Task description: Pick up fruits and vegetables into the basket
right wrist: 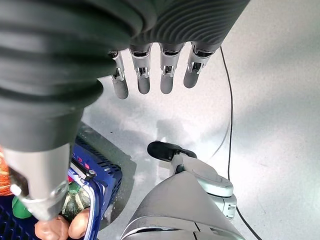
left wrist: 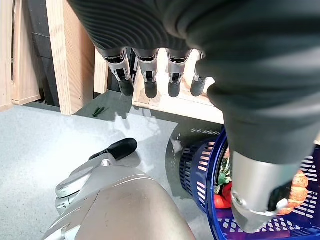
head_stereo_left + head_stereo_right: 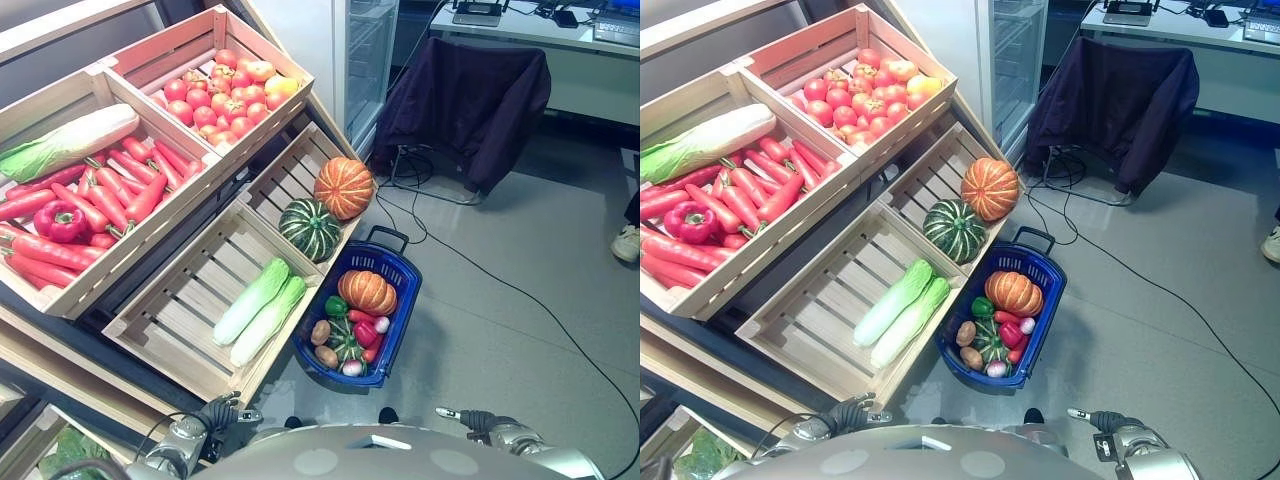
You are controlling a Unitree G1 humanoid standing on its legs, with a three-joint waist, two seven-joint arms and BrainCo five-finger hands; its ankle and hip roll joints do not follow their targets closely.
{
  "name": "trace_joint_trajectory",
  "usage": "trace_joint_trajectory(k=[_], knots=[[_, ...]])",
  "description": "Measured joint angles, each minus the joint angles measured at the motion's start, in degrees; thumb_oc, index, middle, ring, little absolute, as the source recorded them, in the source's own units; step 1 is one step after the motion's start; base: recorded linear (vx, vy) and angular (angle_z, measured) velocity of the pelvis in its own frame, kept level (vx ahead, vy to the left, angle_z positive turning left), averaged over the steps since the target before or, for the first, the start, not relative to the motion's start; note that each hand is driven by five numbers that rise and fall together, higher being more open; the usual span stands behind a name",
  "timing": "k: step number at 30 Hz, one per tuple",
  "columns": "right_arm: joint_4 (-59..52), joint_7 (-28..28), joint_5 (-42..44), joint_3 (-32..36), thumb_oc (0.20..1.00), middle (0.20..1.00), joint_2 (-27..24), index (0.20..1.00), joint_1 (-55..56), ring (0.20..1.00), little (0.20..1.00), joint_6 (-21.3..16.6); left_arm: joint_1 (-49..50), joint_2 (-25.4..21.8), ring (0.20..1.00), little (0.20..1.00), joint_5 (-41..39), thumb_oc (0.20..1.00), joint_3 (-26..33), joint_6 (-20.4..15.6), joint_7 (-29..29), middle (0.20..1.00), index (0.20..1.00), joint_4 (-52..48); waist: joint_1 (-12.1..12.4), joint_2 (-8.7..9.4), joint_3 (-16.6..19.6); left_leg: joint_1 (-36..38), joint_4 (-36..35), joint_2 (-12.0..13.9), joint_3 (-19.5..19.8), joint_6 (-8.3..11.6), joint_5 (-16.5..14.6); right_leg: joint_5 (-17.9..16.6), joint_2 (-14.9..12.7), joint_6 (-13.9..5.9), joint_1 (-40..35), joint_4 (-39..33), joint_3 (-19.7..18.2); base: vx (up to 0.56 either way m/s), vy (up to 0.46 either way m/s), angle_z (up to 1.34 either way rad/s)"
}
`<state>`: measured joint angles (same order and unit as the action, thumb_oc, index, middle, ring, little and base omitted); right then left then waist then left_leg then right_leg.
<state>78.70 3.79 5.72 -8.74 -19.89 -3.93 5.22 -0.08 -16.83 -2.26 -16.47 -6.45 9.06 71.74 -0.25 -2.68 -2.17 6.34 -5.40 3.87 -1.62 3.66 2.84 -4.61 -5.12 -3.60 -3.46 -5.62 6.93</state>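
Fruits and vegetables already fill much of the blue basket (image 3: 402, 292), which sits on the floor below both hands — an orange pumpkin (image 3: 367, 291), a small striped squash (image 3: 345, 343), a green pepper (image 3: 336, 306), red peppers (image 3: 364, 331), potatoes (image 3: 323, 343) and a radish (image 3: 381, 324).

Nearest, the left hand (image 2: 150, 75) hangs with its fingers (image 2: 125, 80) straight and slightly apart, holding nothing; the basket rim lies just beyond its thumb. The right hand (image 1: 155, 70) is likewise relaxed and empty, fingers (image 1: 143, 80) extended over bare floor, with the basket off to its thumb side.

Beyond the fingertips of the left hand stands the lower crate (image 3: 150, 310) with two napa cabbages (image 3: 260, 305). These look light but long and leafy; I would grasp one round its firmer white middle, not the soft green end.

Farther on, a green striped pumpkin (image 3: 310, 228) and an orange pumpkin (image 3: 344, 187) rest in the next crate (image 3: 285, 180). They are likely heavy, hard and smooth — a wide grip over the crown seems needed, possibly with both hands.

Farthest are red chili peppers (image 3: 110, 195), a red bell pepper (image 3: 60, 220) and a large cabbage (image 3: 70, 142), then tomatoes (image 3: 215, 100), which would bruise under a tight squeeze.
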Motion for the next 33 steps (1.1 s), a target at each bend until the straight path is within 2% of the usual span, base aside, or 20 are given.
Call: trace_joint_trajectory(k=[33], knots=[[-0.01, -0.09, 0.07, 0.0, 1.0, 1.0, 0.51, 1.0, -0.07, 1.0, 1.0, 0.0, -0.04, 0.08, 1.0, 1.0, -0.12, 1.0, -0.02, -1.29, 1.47, 1.0, 1.0, -0.1, -0.05, -0.08, -0.9, 0.08, 0.0, 0.01, -0.22, -0.02, -0.01, -0.02, 0.0, -0.03, -0.01, 0.0, -0.11, 0.0, 0.0, 0.0]])
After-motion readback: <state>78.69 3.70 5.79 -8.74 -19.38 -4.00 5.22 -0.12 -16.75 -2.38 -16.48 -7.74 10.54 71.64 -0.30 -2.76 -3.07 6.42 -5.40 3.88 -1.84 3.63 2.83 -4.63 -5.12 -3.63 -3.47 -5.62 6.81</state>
